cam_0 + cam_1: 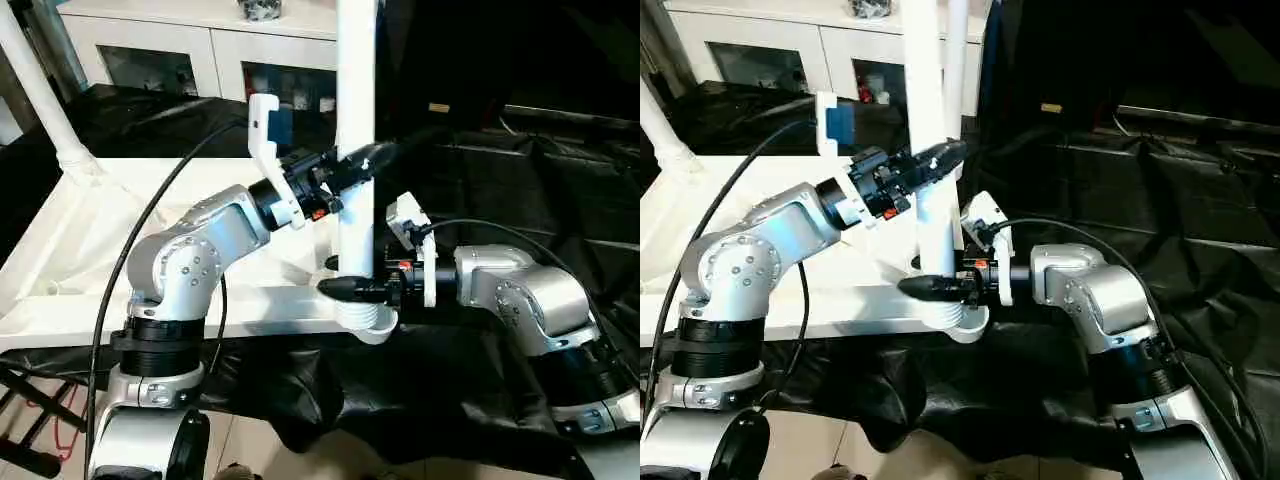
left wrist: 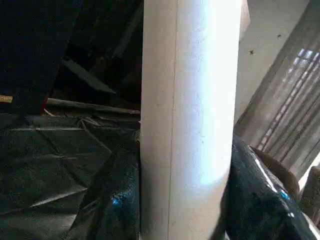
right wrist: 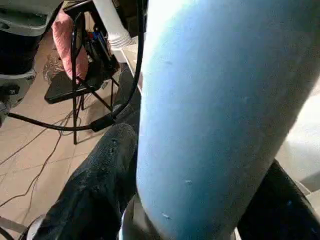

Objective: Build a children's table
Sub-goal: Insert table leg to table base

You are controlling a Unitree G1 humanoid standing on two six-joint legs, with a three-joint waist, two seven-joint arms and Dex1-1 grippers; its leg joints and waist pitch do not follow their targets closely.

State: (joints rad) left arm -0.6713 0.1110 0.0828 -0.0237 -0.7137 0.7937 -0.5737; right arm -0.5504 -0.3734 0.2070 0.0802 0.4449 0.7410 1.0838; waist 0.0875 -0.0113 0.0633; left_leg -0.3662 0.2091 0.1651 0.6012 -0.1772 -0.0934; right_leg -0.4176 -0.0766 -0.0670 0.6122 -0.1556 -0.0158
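Upright white leg [image 1: 356, 120] held just over the near corner socket [image 1: 366, 322] of the white tabletop [image 1: 90, 235], which lies underside up on black sheeting [image 1: 520, 190]. Left gripper [image 1: 362, 165] pinching that leg partway up, 1 black finger on either side. Right gripper [image 1: 352, 288] clamped on the same leg low down, just above the socket.

A second leg [image 1: 40, 95] leaning up from the far left corner, seen from the head. White cabinet [image 1: 215, 45] with glass doors behind the tabletop.

Left wrist view: leg [image 2: 187, 120] close up, flanked by both black fingers [image 2: 112, 200], with dark sheeting and a curtain [image 2: 290, 100] beyond, which the head views lack. Right wrist view: leg [image 3: 220, 115] tinted blue, gripped between black fingers [image 3: 97, 185], plus a tiled floor [image 3: 30, 150] and a black folding chair [image 3: 80, 75] with something pink on it.
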